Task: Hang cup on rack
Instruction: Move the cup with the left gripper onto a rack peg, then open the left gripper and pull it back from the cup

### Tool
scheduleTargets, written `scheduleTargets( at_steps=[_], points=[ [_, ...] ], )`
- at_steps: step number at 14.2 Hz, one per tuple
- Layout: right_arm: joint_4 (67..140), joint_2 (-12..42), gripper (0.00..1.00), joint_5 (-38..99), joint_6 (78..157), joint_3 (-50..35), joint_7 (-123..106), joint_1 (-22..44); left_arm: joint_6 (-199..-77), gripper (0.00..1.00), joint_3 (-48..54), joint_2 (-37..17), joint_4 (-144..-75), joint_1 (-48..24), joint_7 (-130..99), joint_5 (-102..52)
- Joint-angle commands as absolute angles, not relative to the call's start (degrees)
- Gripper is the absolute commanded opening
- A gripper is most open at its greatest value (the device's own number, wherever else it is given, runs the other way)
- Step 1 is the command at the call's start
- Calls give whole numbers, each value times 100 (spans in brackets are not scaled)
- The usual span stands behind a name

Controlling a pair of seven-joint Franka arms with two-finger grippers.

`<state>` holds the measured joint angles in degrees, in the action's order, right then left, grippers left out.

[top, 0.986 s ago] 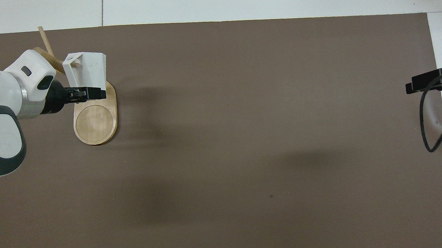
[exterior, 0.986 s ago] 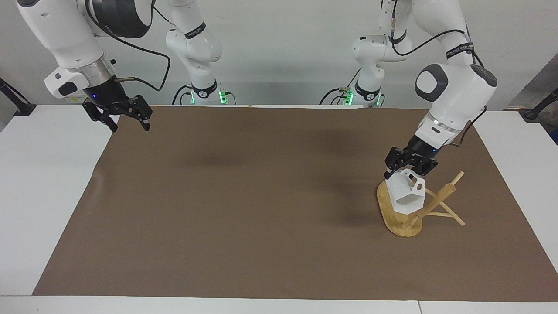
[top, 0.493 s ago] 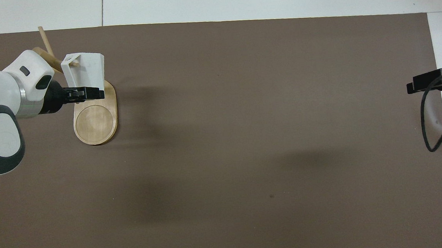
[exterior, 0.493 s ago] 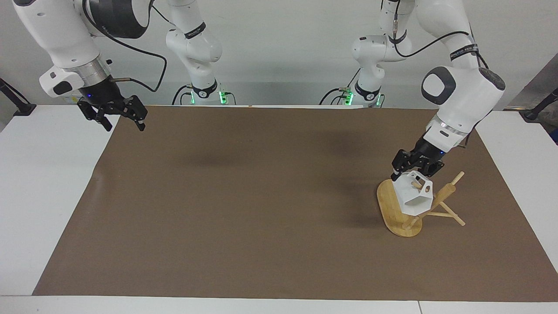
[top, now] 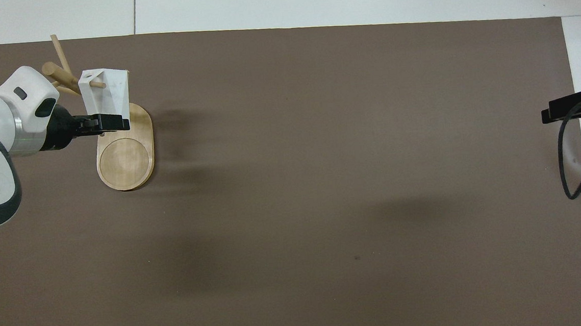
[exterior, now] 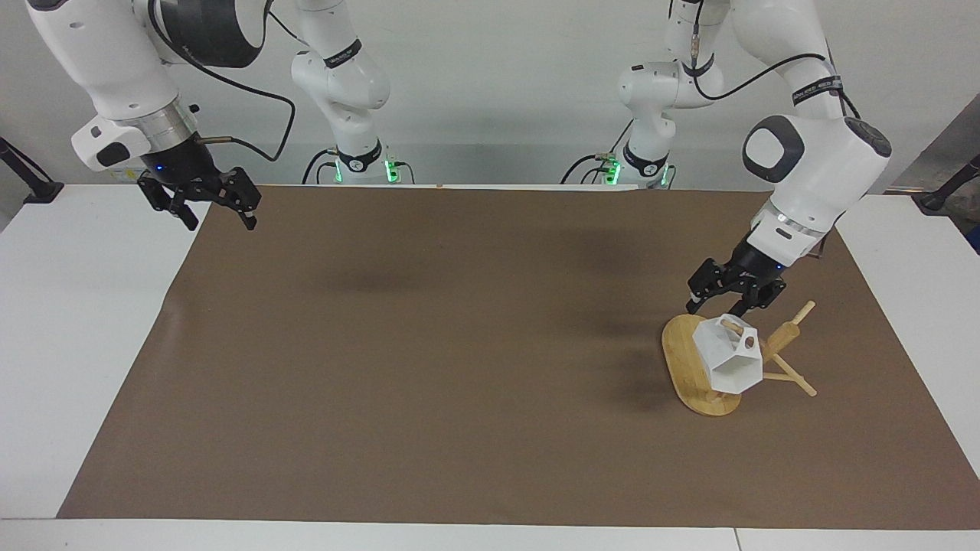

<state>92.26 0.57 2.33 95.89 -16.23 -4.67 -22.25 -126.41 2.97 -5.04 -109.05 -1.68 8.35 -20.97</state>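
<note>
From the facing view, my left gripper [exterior: 723,300] hangs spread and released just above the white faceted cup [exterior: 727,357], which hangs by its handle on a peg of the bamboo mug rack [exterior: 693,375]. My right gripper [exterior: 218,210] waits, open, well apart from the rack. From overhead, the cup [top: 106,91] sits on its peg over the rack [top: 126,159]; I judge the hanging done, so next I lift clear without knocking the pegs.
</note>
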Motion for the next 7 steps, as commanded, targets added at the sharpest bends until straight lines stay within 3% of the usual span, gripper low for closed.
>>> scheduleTargets(
  at_steps=[1, 7],
  points=[
    [9325, -44, 100, 229, 9598, -1652, -562, -2276, -12131, 100, 273, -265, -10907, 17, 747, -1942],
    [9325, -44, 100, 229, 9589, -1652, -562, -2268, -11225, 100, 281, 544, -11162, 229, 809, -888]
  ],
)
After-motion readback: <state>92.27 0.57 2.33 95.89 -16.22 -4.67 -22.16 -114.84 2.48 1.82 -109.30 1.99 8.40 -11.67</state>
